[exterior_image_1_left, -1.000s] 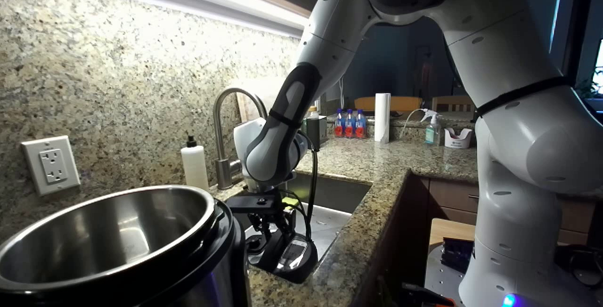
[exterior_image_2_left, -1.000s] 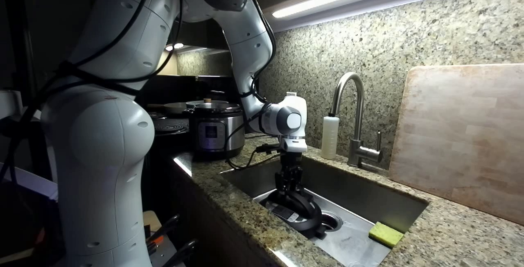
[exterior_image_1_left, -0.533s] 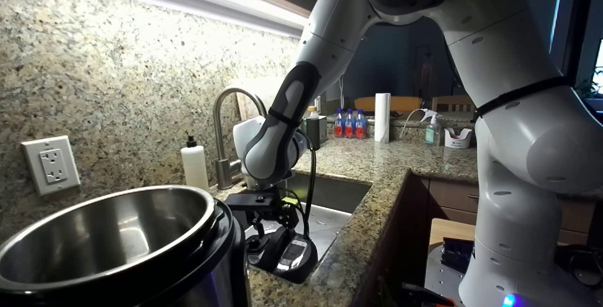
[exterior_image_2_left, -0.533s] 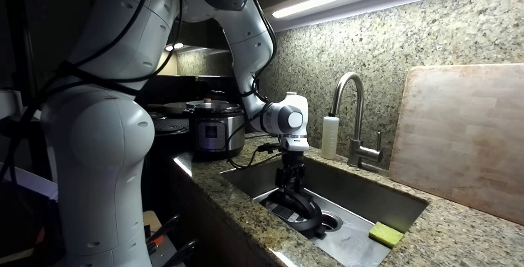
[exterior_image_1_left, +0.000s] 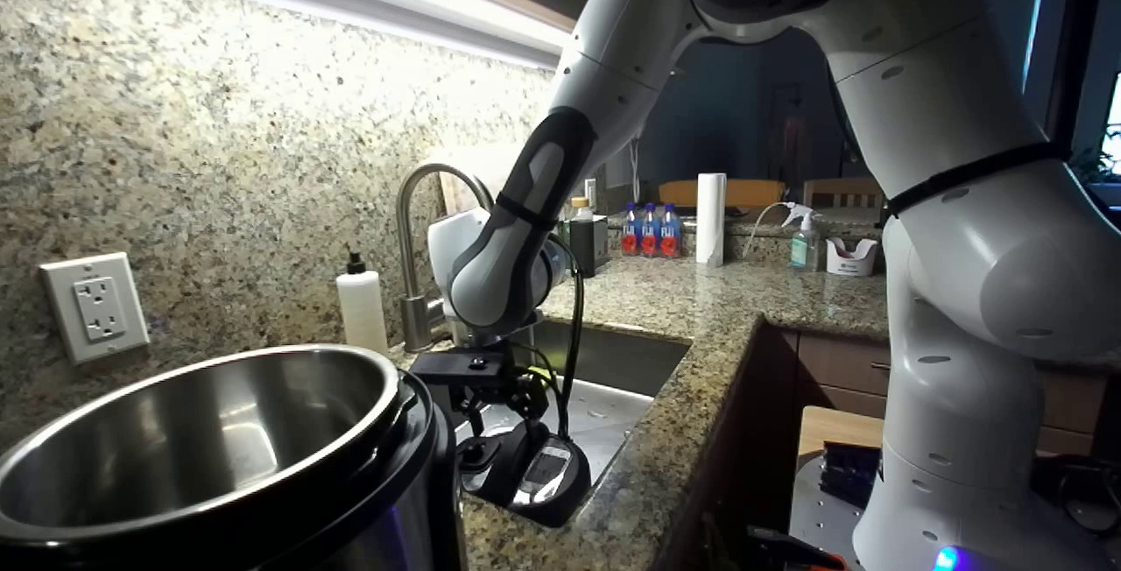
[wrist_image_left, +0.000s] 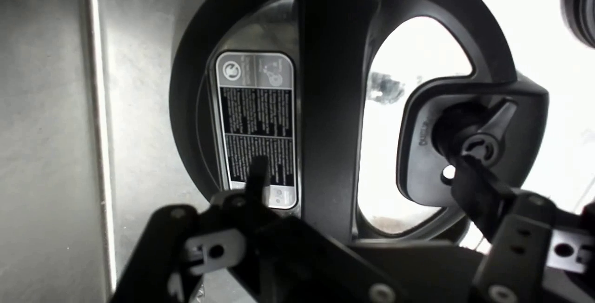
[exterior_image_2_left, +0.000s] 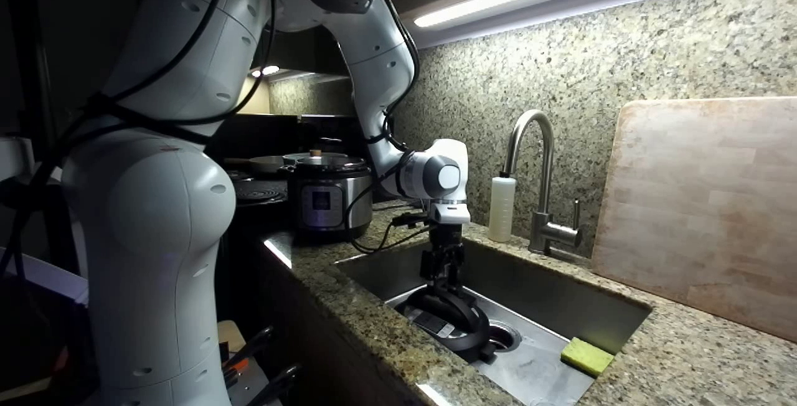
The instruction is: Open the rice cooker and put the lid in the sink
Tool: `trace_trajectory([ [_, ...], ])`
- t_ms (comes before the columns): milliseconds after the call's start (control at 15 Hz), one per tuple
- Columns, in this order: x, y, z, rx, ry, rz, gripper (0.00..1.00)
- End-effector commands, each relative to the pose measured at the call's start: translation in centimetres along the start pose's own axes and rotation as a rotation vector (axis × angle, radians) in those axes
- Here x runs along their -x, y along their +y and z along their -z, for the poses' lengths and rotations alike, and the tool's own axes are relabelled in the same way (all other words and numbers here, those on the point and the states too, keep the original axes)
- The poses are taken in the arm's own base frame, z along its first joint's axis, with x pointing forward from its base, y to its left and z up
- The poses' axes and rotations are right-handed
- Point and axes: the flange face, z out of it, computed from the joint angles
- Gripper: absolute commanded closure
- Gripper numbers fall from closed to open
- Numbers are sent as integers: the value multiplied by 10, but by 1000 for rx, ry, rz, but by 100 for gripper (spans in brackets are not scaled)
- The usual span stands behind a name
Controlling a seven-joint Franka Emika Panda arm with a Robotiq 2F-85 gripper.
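Observation:
The round black lid [exterior_image_2_left: 457, 319] lies in the steel sink [exterior_image_2_left: 560, 300], slightly tilted in an exterior view, beside the drain. Its bar handle [wrist_image_left: 332, 108] runs up the middle of the wrist view. My gripper [wrist_image_left: 362, 161] is open, one fingertip on each side of the handle and apart from it. In both exterior views the gripper [exterior_image_1_left: 504, 418] [exterior_image_2_left: 443, 278] is just above the lid [exterior_image_1_left: 543, 475]. The rice cooker [exterior_image_1_left: 385, 501] stands lidless on the counter, its shiny steel inner pot [exterior_image_1_left: 201, 422] showing; it also shows in an exterior view [exterior_image_2_left: 333, 197].
A curved faucet [exterior_image_2_left: 547, 163] and a white soap bottle [exterior_image_2_left: 501, 210] stand behind the sink. A yellow-green sponge [exterior_image_2_left: 586, 356] lies in the sink's corner. A cutting board [exterior_image_2_left: 697, 207] leans on the wall. The granite counter edge [exterior_image_2_left: 373, 325] borders the sink.
My gripper's fingers have spread apart around the handle, and the gripper has risen slightly. The lid has stayed in the same place in the sink.

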Motion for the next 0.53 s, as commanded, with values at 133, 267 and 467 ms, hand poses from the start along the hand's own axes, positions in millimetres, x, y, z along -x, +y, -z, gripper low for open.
trace_trajectory([
  [133, 1, 9, 22, -22, 25, 52, 0],
  [267, 3, 10, 29, -35, 32, 63, 0],
  [467, 2, 13, 40, -51, 40, 79, 0],
])
